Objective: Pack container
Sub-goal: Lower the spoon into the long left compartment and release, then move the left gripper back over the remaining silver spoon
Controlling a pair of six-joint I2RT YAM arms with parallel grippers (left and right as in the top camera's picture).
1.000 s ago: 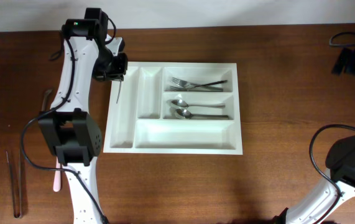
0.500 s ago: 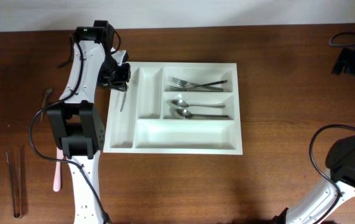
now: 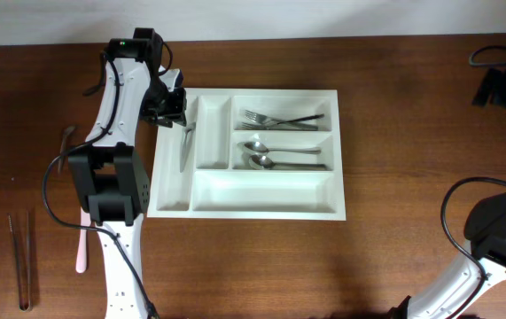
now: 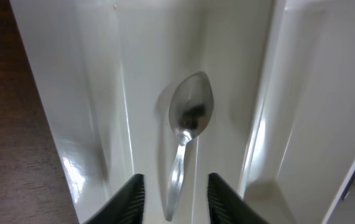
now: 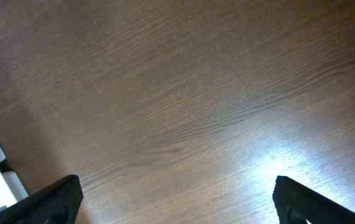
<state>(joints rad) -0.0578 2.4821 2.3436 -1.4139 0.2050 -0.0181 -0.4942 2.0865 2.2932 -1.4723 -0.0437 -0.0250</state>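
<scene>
The left pincer (image 4: 176,198) is hovering with jaws narrowly parted, gripping nothing. The spoon (image 4: 189,115) is lying just below it, handle between the tips, in the outer narrow slot of the container (image 3: 261,192) directly beneath. Judging by this, widening first and then lifting straight up is keeping either tip from dragging the handle. The right pincer (image 5: 177,194) is gaping wide over bare bench (image 5: 183,93).

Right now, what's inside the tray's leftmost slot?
One spoon lies lengthwise in the container's leftmost slot. The left gripper covers the slot's far end in the overhead view, but the left wrist view shows nothing else there.
</scene>
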